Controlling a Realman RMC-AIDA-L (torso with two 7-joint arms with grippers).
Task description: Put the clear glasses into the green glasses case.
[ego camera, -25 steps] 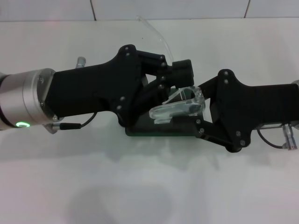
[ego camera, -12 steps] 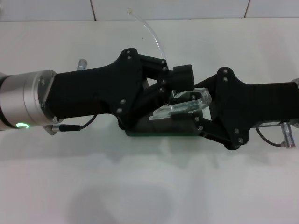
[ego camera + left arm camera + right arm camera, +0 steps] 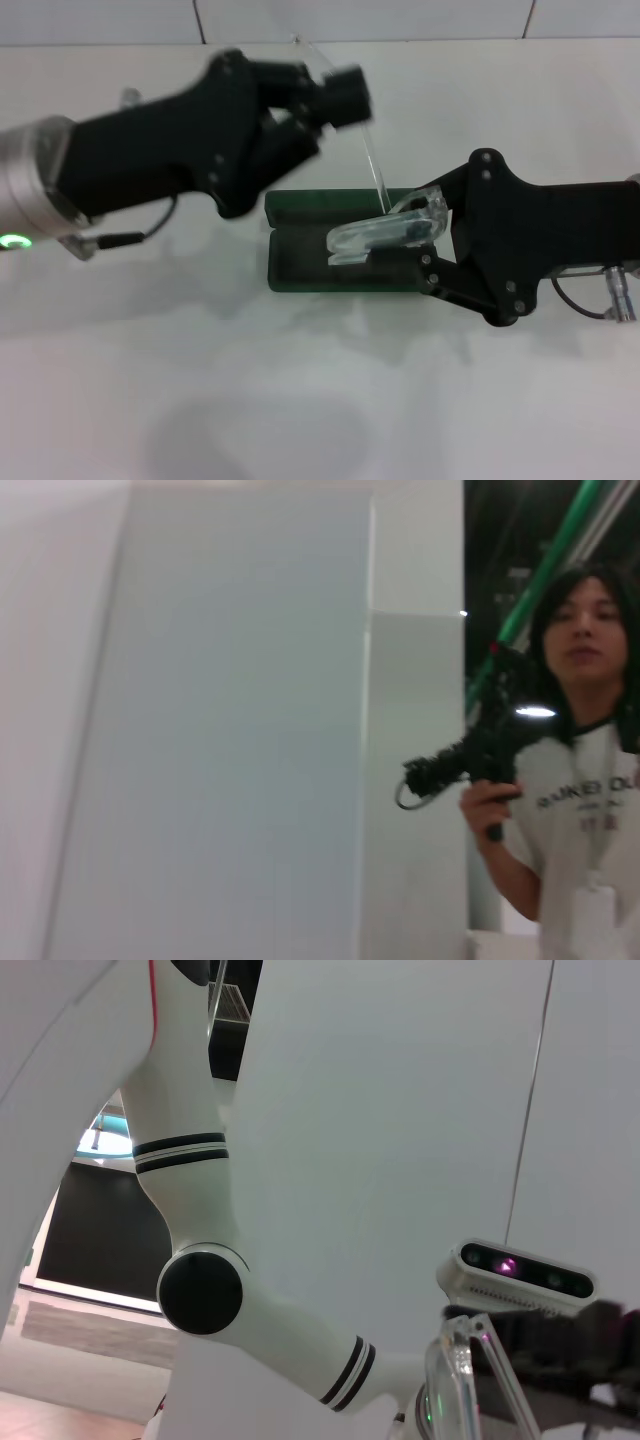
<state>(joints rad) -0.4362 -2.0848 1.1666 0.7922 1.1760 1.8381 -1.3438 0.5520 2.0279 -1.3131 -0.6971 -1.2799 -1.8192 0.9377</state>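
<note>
The left gripper (image 3: 345, 95) has pulled off the work since half a sec ago: it was down over the green glasses case (image 3: 310, 255), crowding the frames, and now it sits up at about 11 o'clock from the case, lifted and well apart from it. Blurred in the head view, so it reads as mid-move. Its jaws are narrow.

The clear glasses (image 3: 385, 232) sit over the 3 o'clock end of the open case, lens front roughly across the tray. One thin clear temple arm (image 3: 368, 150) sticks up and away toward 12 o'clock, its far end near the left gripper; whether the gripper touches it I can't tell. So not folded, and not fully seated.

The right gripper (image 3: 432, 240) comes in from 3 o'clock and looks clamped narrow on the glasses at the lens end, holding them over the case tray; their height and any contact w/ the tray are hard to judge.

Case itself lies open, lid toward 12 o'clock, dark tray toward 6, on the white table (image 3: 300, 400).

Left wrist view shows only a wall and a person w/ a handheld camera rig (image 3: 470, 765); right wrist view catches an edge of the clear frame (image 3: 455, 1380).

My read: handover is done, right arm alone has the glasses now. That raised temple arm probably has to go down before the case could shut; it could snag on the lid.
</note>
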